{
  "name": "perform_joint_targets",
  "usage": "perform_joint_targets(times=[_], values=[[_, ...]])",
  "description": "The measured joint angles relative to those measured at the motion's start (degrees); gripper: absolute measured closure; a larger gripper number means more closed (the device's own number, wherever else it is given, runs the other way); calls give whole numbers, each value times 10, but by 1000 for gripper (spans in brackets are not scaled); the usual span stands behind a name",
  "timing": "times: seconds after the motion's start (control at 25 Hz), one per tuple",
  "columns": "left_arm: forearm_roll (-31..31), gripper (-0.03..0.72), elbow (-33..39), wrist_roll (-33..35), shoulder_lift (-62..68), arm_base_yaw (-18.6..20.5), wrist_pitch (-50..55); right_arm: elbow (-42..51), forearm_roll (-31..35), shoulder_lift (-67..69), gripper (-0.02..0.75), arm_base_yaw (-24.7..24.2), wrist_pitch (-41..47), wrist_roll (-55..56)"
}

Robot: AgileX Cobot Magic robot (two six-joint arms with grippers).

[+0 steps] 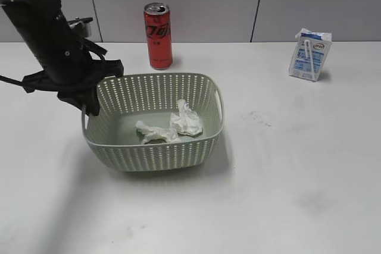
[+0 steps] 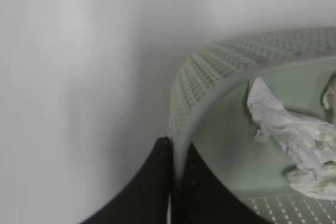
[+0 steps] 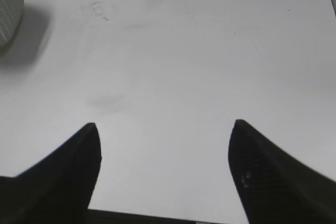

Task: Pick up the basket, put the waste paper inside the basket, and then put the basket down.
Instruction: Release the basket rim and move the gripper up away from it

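I have the left gripper (image 2: 176, 153) clamped on the left rim of the basket (image 1: 172, 147), one finger (image 2: 149, 182) outside the wall and one inside, as the left wrist view shows. The basket sits near the table (image 1: 297, 176) centre, in front of the can (image 1: 158, 27). Whether its base rests fully on the table or is slightly raised on the gripped side I cannot tell.

The right gripper (image 3: 165, 129) hangs above bare table to the right of the basket, jaws wide apart and empty.

Handling, by my judgement:
- Basket: thin perforated plastic, light and somewhat flexible. A one-sided rim grip will let it tilt and sag away from the gripper. The rim by a cut-out handle is the firmest place to hold; keep it level when lowering.
- Paper (image 1: 187, 120): soft, nearly weightless, compressible; not fragile, but it can spill if the basket tips.

Count:
- Basket: one.
- Paper wads: two distinct in the exterior view, lying touching on the basket floor; a third may be hidden among them. None lies on the table.
- Can: one, upright.
- Carton (image 1: 310, 55): one, far right, well apart.
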Motion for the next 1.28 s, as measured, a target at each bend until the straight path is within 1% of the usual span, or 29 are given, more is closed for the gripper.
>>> perform_joint_targets(times=[0.16,0.32,0.48,0.56,0.76,0.84,0.88,0.96,1.08,1.16,1.2,1.28], values=[[1,683,-4,0,11,0,-50,9,-7,-61,167,0,4,12],[5,683,-4,0,11,0,-92,9,-25,-74,167,0,4,37],[24,683,-4,0,12,0,-98,9,-31,-74,167,0,4,45],[30,683,-4,12,12,0,-98,9,-31,-74,167,0,4,46],[27,681,-4,41,12,0,-95,9,-32,-74,167,0,4,46],[25,662,-4,49,12,0,-91,9,-32,-74,167,0,4,46],[25,632,-4,53,12,0,-89,9,-32,-74,167,0,4,46],[23,525,-4,56,12,0,-86,9,-32,-74,167,0,4,46],[22,260,-5,56,12,0,-80,9,-32,-74,167,0,4,47],[22,116,-9,57,11,0,-75,9,-32,-74,167,0,4,47],[22,67,-9,57,8,0,-74,9,-33,-74,167,0,4,49],[29,22,-12,57,-4,0,-71,9,-44,-74,167,0,4,64]])
